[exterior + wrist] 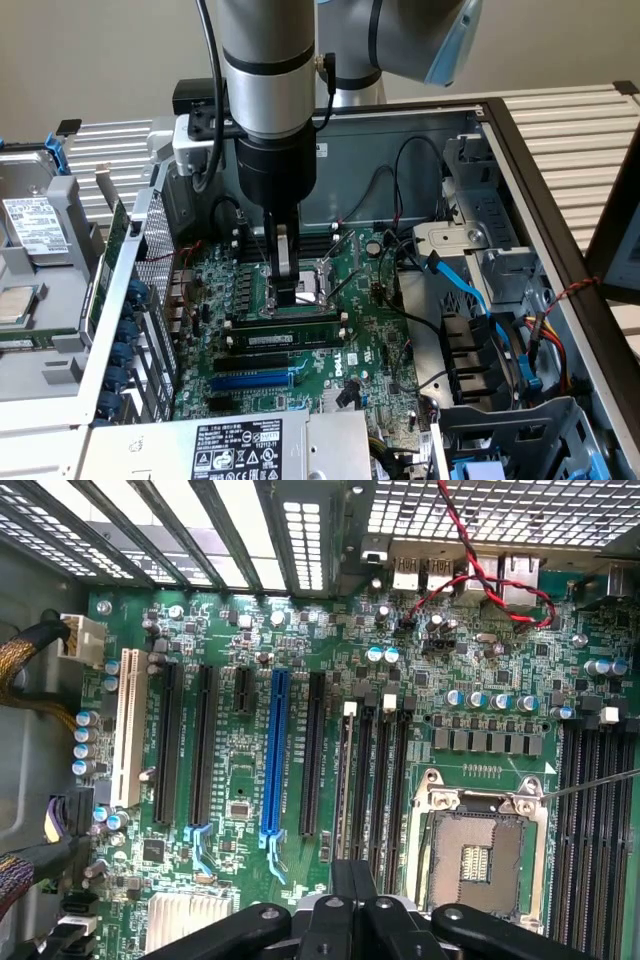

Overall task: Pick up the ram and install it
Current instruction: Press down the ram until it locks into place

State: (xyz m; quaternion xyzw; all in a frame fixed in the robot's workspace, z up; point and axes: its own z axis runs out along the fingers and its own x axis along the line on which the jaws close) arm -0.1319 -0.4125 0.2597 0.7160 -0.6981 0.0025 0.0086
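The ram (290, 335), a dark-green stick with black chips and a small white label, stands on edge in a memory slot on the green motherboard (370, 340) inside the open computer case. My gripper (289, 300) comes straight down from above. Its black fingers are shut, with their tips above and behind the ram. In the wrist view the shut gripper (352, 875) hangs over the row of black memory slots (385, 780) next to the open processor socket (475, 855). The fingers do not touch the ram.
A blue expansion slot (255, 380) and black slots lie beside the ram. Blue cables (470, 290) and a drive cage (500, 260) fill the exterior view's right. A labelled power supply (235, 445) sits in front, and a hard drive (35, 225) lies outside the case at the left.
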